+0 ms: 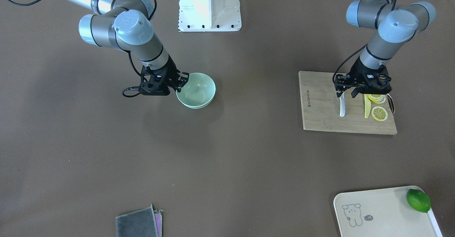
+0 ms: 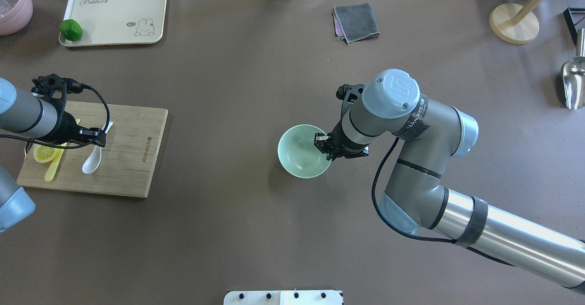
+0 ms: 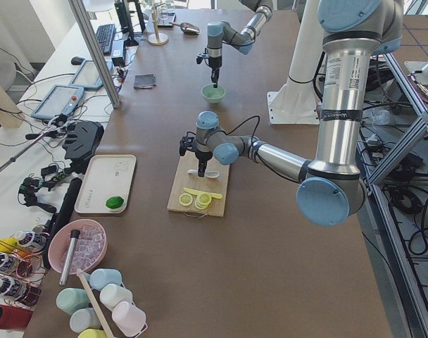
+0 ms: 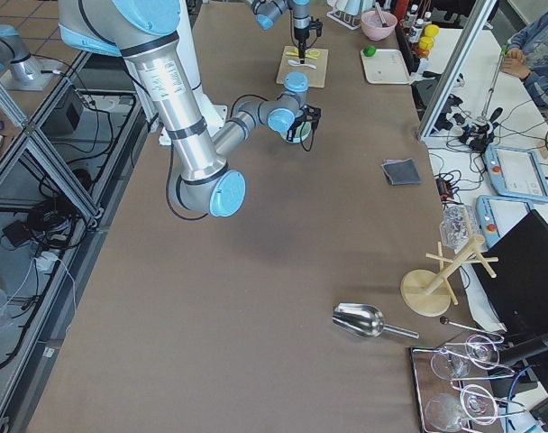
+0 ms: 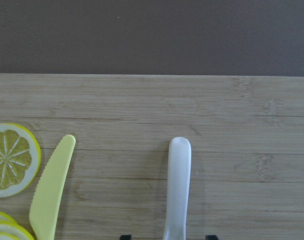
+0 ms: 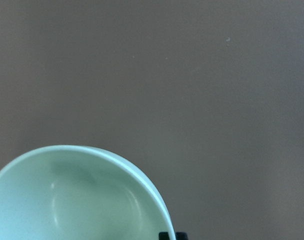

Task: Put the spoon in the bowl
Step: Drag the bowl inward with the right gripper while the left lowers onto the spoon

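The white spoon (image 2: 93, 161) lies on the bamboo cutting board (image 2: 132, 158), its handle pointing away from the robot. My left gripper (image 1: 347, 94) is open and low over it. In the left wrist view the fingertips (image 5: 124, 236) stand on either side of the spoon's handle (image 5: 178, 185). The pale mint-green bowl (image 1: 199, 91) stands upright on the table near the middle. My right gripper (image 2: 325, 146) is shut on the bowl's rim on the side toward its arm, one finger inside and one outside. The rim shows in the right wrist view (image 6: 82, 200).
A yellow toy knife (image 5: 52, 190) and lemon slices (image 1: 379, 113) lie on the board beside the spoon. A cream tray (image 1: 376, 212) with a lime (image 1: 418, 200) is at the far corner. A grey cloth (image 1: 138, 224) lies at the far edge.
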Tool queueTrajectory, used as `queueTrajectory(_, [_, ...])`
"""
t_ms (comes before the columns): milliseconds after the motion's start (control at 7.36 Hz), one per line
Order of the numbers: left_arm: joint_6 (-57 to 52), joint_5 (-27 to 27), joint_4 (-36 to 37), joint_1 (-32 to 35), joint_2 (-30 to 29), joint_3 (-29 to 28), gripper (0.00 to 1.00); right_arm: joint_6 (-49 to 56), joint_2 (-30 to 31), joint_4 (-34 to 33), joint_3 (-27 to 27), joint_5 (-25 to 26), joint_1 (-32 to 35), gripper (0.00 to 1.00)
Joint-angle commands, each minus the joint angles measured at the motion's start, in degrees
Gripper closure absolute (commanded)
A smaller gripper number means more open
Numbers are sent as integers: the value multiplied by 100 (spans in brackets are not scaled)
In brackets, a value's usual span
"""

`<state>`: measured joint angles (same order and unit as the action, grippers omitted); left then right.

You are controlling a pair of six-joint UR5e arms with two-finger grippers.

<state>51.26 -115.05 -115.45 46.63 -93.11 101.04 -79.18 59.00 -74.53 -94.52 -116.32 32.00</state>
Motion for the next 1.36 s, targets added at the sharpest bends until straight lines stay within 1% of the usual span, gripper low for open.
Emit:
queueTrajectory(0, [41,0,-354,-22,-58,-320,42,-27,-12,0,-5,22,-62,100])
queueTrajectory(272, [77,0,-373,-22,-102,-348,47,-27,-12,0,-5,22,-62,100])
queueTrajectory(544, [86,0,-373,-22,-102,-331,72,-27,-12,-9,-5,13,-62,100])
queueTrajectory(816, [94,0,-373,-22,-102,-296,100,-27,-12,0,-14,13,-62,100])
queueTrajectory(951, [94,0,-373,-22,-102,-287,100,-36,-12,0,-14,13,-62,96])
queueTrajectory(1087, [103,-8,-373,-22,-102,-243,100,-36,-20,9,-40,30,-54,18])
queueTrajectory(1223, [112,-43,-347,-22,-137,-60,100,-53,-12,0,-136,83,-45,0])
